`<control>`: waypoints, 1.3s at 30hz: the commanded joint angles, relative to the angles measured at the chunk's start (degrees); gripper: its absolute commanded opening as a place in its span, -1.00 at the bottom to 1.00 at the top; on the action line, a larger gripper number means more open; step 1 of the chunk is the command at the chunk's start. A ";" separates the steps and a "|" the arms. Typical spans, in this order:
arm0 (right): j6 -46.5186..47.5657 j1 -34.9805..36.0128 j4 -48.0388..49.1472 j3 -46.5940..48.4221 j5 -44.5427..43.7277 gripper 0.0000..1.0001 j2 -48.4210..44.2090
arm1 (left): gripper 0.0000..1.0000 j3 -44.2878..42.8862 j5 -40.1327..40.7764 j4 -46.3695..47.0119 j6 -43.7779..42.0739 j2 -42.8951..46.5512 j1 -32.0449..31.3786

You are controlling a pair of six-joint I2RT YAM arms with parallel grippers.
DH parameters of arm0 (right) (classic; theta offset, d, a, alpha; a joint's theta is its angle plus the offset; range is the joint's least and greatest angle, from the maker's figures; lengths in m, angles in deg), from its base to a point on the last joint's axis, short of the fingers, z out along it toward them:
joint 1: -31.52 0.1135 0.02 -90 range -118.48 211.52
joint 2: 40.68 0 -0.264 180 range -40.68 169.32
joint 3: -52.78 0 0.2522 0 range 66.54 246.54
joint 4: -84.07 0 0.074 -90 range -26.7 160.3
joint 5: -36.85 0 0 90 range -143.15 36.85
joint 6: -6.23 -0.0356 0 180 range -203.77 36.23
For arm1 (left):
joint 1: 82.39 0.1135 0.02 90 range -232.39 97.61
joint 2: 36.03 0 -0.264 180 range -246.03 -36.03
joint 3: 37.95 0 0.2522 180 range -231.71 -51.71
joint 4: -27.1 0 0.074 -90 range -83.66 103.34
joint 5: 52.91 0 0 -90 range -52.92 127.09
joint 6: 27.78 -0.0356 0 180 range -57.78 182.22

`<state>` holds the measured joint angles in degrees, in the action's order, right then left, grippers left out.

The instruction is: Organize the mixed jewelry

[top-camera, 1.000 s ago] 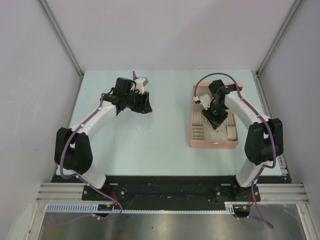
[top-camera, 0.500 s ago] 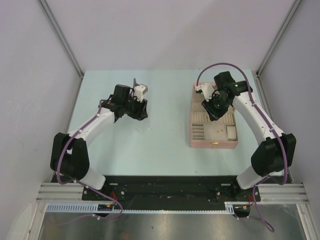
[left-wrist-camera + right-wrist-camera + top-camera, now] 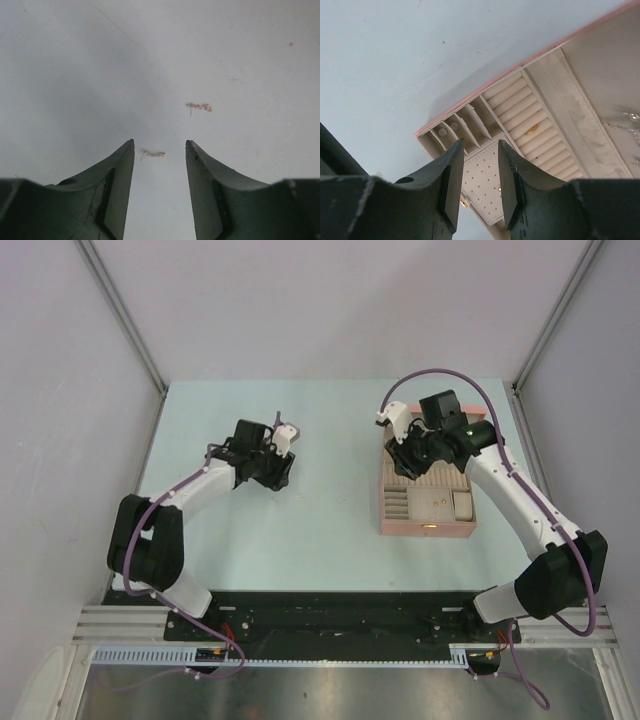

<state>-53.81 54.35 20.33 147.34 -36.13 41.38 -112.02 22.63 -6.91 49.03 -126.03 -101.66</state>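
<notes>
In the left wrist view two tiny gold jewelry pieces lie on the pale table. One piece (image 3: 153,154) sits just ahead of and between my fingertips, and the other (image 3: 200,106) lies farther off to the right. My left gripper (image 3: 160,145) is open, empty and low over the table; it also shows in the top view (image 3: 277,468). My right gripper (image 3: 480,146) is open and empty above the open pink box (image 3: 384,502), over its dotted cream panel (image 3: 482,185). A gold piece (image 3: 532,130) sits in the ring rolls. A cream rectangular piece (image 3: 463,505) lies in the box's near right corner.
The box holds narrow slots with two pale round pieces (image 3: 442,132) and a gold clasp (image 3: 463,202) on its front. Something silvery (image 3: 627,117) lies on the lid lining. The cell's side walls stand close to the table's left and right edges.
My right gripper has risen from the box's middle and swung towards its far left corner. My left gripper has moved a little nearer and lower over the table.
</notes>
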 commanded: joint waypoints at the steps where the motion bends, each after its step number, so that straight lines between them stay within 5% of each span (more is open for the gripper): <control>1: -0.34 0.90 5.24 -2.91 2.58 -0.23 -2.69 | 0.01 2.39 4.17 2.14 -5.09 -1.32 -0.42; 13: 0.98 5.89 10.77 -5.74 1.28 -0.22 -3.49 | -0.02 3.71 5.67 2.23 -5.89 -0.10 1.51; 22: -1.92 13.55 21.58 -5.65 -5.41 -0.21 3.89 | -0.02 4.15 2.51 1.35 -4.91 1.31 4.32; 39: -12.20 20.85 43.29 -5.65 -5.23 -0.24 19.00 | -0.02 2.48 0.66 2.41 -0.35 1.22 12.94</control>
<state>-62.44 73.36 55.50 141.41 -40.28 56.84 -107.98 24.44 -5.91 47.22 -126.79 -90.09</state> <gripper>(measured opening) 0.384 0.491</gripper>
